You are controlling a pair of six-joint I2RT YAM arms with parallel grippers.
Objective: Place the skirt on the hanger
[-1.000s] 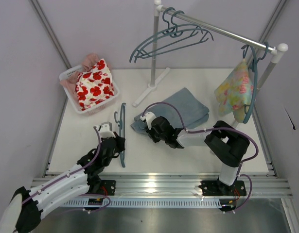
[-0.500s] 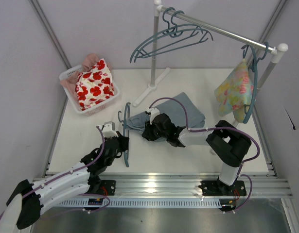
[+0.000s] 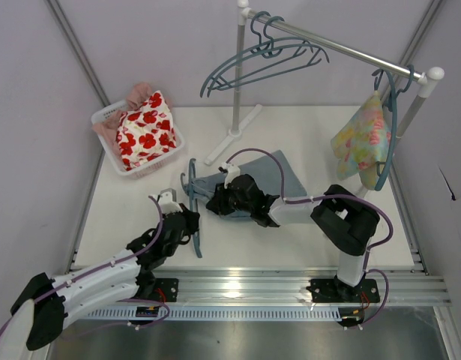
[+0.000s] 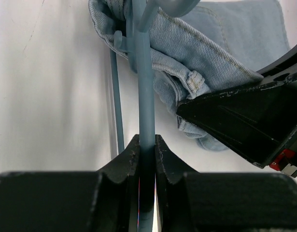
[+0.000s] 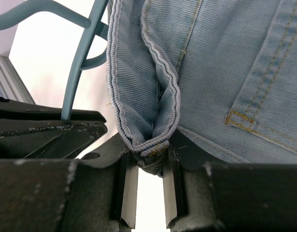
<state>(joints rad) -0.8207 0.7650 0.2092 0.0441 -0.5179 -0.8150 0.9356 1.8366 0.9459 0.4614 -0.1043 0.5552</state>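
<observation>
Standing across the back of the white table (image 3: 290, 232), the clothes rack (image 3: 335, 46) carries spare hangers (image 3: 264, 60) and a pastel floral garment (image 3: 361, 142), and none of that has shifted. What has moved is the skirt (image 3: 279, 171). A second ago it lay folded flat near the table's middle; it has since been dragged left, so its bunched denim edge now meets the hanger (image 3: 191, 201). The hanger has hardly changed — still held tipped up, hook end toward the skirt. The left gripper (image 4: 147, 145) is clamped on one thin arm of the hanger, jaws tight on either side of the bar. The right gripper (image 5: 148, 159) pinches a folded, stitched edge of the skirt, with fabric pooled above its fingers. I judge that the two pieces have now been brought together and that feeding the hanger arm into the skirt's opening is the step at hand — the views do not show it inside yet.
</observation>
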